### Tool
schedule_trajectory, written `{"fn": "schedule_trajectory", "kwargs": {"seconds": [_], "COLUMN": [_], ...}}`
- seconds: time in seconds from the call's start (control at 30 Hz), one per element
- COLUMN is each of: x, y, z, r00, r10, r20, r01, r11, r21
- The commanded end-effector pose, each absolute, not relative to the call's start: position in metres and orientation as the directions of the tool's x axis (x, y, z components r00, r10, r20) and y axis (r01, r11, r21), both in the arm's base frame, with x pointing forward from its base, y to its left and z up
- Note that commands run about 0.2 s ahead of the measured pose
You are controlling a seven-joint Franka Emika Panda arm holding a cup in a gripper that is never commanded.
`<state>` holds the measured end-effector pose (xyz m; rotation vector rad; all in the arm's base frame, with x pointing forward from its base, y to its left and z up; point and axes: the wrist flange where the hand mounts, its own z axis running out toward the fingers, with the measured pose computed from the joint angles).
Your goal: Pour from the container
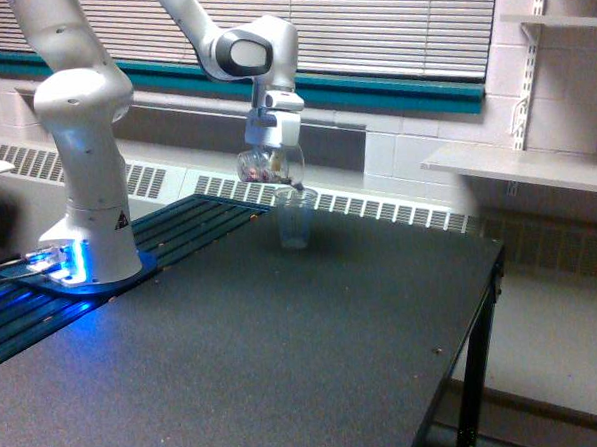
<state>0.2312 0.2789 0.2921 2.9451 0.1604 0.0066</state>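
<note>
Overhead, the tool (272, 150) clamps the clear, tilted container (268, 166), dark bits inside, above the cup (295, 219).

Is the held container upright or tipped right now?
Tipped. The container in the gripper leans mouth-down toward the cup on the table, with dark contents gathered at its lower side just above the cup's rim.
</note>
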Motion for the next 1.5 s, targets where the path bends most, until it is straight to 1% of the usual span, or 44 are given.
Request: {"fn": "schedule_trajectory", "kwargs": {"seconds": [0.03,0.73,1.07,1.5], "x": [0.234,0.238,0.236,0.251], "y": [0.282,0.283,0.282,0.286], "z": [0.288,0.291,0.287,0.291], "r00": [0.990,0.988,0.984,0.975], "r10": [0.137,0.146,0.153,0.183], "r20": [-0.034,-0.043,-0.092,-0.123], "r01": [0.142,0.152,0.171,0.210], "r11": [-0.966,-0.960,-0.952,-0.940], "r21": [0.215,0.237,0.252,0.269]}}
